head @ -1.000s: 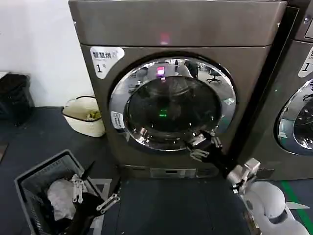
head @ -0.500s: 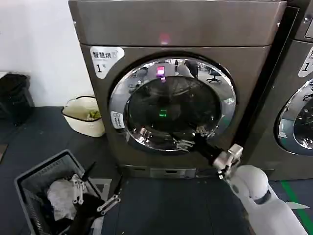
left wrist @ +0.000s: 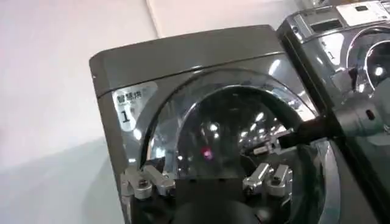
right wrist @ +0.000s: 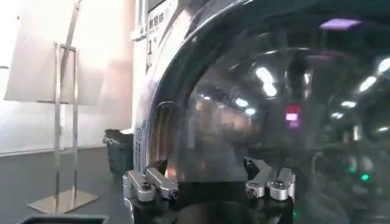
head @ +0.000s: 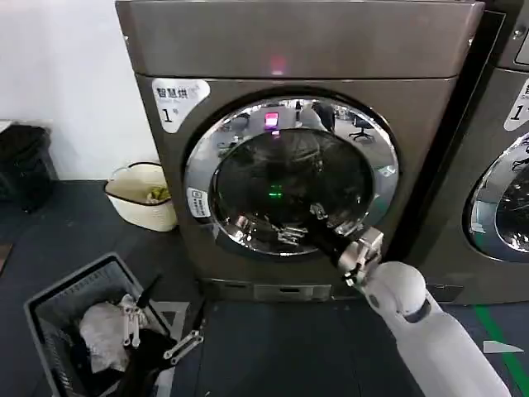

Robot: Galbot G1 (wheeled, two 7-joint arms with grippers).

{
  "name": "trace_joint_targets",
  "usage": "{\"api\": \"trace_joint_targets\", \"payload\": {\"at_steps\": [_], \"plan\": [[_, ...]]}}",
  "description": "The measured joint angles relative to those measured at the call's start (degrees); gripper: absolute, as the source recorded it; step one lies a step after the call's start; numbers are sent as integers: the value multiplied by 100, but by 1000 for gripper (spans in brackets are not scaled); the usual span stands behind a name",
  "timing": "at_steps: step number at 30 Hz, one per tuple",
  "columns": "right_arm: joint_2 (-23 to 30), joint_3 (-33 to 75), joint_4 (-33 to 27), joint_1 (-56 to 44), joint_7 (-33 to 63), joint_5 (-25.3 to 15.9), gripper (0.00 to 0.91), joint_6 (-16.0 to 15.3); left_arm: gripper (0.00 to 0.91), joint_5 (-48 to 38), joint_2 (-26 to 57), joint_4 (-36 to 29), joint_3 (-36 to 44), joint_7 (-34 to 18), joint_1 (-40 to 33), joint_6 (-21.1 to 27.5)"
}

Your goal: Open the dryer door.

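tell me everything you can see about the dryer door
The dryer door is a large round porthole: a wide shiny chrome ring around dark bulging glass that mirrors room lights, a pink glow and a green dot. It looks shut, flush in the front of the bronze-grey dryer, below the white "1" sticker. A small white label sits on the ring's left side. The right gripper is at the lower part of the glass and ring; actual contact is unclear.

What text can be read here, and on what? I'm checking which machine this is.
"1": white sticker on the dryer, under Chinese characters "智慧烘".
Small label on the door ring: unreadable.
Second machine's sticker: cut off, "1" readable.
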Motion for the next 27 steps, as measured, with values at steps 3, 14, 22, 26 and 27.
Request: {"api": "trace_joint_targets", "payload": {"at_steps": [3, 14, 22, 26, 27], "plan": [[61, -104, -59, 109, 25, -4, 907, -12, 907, 5, -24, 0, -5, 1, 0, -4], [261, -428, -283, 400, 59, -31, 907, -27, 907, 19, -63, 0, -11, 11, -4, -9], [402, -620, -385, 554, 111, -44, 907, -48, 907, 25, -81, -1, -22, 16, -10, -11], [475, -710, -438, 600, 214, -64, 907, -50, 907, 28, -85, -1, -29, 16, -10, -16], [498, -734, -449, 613, 251, -90, 907, -50, 907, 29, -89, -1, -29, 16, -12, -16]]}}
